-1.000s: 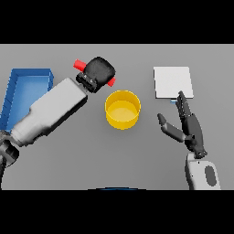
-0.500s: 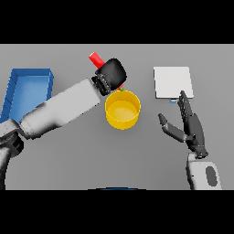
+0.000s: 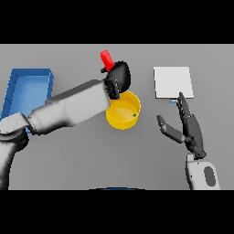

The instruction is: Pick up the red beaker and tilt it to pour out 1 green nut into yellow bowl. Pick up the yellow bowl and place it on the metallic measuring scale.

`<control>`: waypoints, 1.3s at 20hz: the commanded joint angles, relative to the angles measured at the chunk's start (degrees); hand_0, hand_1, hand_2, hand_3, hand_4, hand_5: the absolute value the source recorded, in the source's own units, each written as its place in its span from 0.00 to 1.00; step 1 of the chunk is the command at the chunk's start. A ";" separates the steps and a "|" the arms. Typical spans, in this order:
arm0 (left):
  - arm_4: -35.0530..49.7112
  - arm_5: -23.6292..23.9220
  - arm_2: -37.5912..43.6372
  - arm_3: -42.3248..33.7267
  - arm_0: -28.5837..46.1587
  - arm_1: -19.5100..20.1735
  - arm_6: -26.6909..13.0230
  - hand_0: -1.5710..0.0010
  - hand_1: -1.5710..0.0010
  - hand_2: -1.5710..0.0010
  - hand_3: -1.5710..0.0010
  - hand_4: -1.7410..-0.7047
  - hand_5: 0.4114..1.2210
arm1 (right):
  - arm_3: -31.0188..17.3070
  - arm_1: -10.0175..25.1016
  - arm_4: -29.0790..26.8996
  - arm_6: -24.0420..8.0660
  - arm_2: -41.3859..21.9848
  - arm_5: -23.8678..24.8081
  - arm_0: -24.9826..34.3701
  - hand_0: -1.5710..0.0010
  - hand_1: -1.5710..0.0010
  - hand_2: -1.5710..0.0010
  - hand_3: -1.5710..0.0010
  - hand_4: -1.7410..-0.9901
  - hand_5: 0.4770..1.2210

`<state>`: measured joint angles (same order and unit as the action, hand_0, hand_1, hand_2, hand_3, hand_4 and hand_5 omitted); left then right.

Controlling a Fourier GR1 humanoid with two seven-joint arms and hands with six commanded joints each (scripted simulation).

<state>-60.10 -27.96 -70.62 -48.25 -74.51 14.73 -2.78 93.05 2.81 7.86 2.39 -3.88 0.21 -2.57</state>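
Holding the red beaker [image 3: 106, 59] over the far rim of the yellow bowl [image 3: 119, 119], my left hand [image 3: 118, 78] has its fingers curled round it, so anything tipped out lands inside. A small green nut [image 3: 134, 114] already lies near the bowl's right wall, so I judge the pour done. The bowl sits mid-table, left of the metallic measuring scale [image 3: 172, 82] and apart from it. My right hand [image 3: 189, 129] waits with fingers straight and spread below the scale, well placed to take the bowl. A blue bin [image 3: 26, 89] stands far left.
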 commanded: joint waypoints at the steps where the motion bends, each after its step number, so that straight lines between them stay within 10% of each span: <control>1: -0.45 0.33 -0.88 0.94 -0.62 -0.11 0.29 0.00 0.00 0.00 0.00 0.00 1.00 | 0.26 0.16 0.24 0.54 0.09 0.27 0.00 1.00 1.00 1.00 1.00 0.62 0.16; 12: 1.34 3.30 -2.60 4.02 -8.58 1.74 0.32 0.00 0.00 0.00 0.00 0.00 0.94 | 0.63 0.03 0.12 0.46 -0.05 0.17 -0.07 1.00 1.00 1.00 1.00 0.70 0.16; 14: 2.32 6.73 -0.86 5.73 -11.68 2.81 0.55 0.00 0.19 0.20 0.00 0.09 0.96 | 1.60 0.19 -0.18 1.08 -0.07 -0.05 -0.18 1.00 1.00 1.00 1.00 0.69 0.18; 16: 3.36 8.88 0.86 7.86 -15.66 4.62 0.64 0.00 0.12 0.13 0.23 0.06 0.97 | 0.58 0.26 -1.32 0.85 0.35 -0.89 0.25 1.00 1.00 1.00 1.00 0.68 0.19; 21: 9.68 10.22 8.52 17.42 -23.38 8.64 -0.75 0.00 0.04 0.04 0.07 0.20 0.99 | 0.38 0.32 -1.12 0.37 0.03 -1.05 1.32 1.00 1.00 1.00 1.00 0.62 0.22; 26: 28.45 13.08 25.51 30.85 -21.53 16.35 -5.11 0.00 0.01 0.01 0.08 0.06 1.00 | 0.31 1.32 -0.69 1.63 -0.38 -1.67 1.61 1.00 1.00 1.00 1.00 0.57 0.24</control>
<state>-31.53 -14.96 -45.16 -17.35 -96.00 31.20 -7.99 93.35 4.11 7.17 4.04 -4.26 -1.47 -0.98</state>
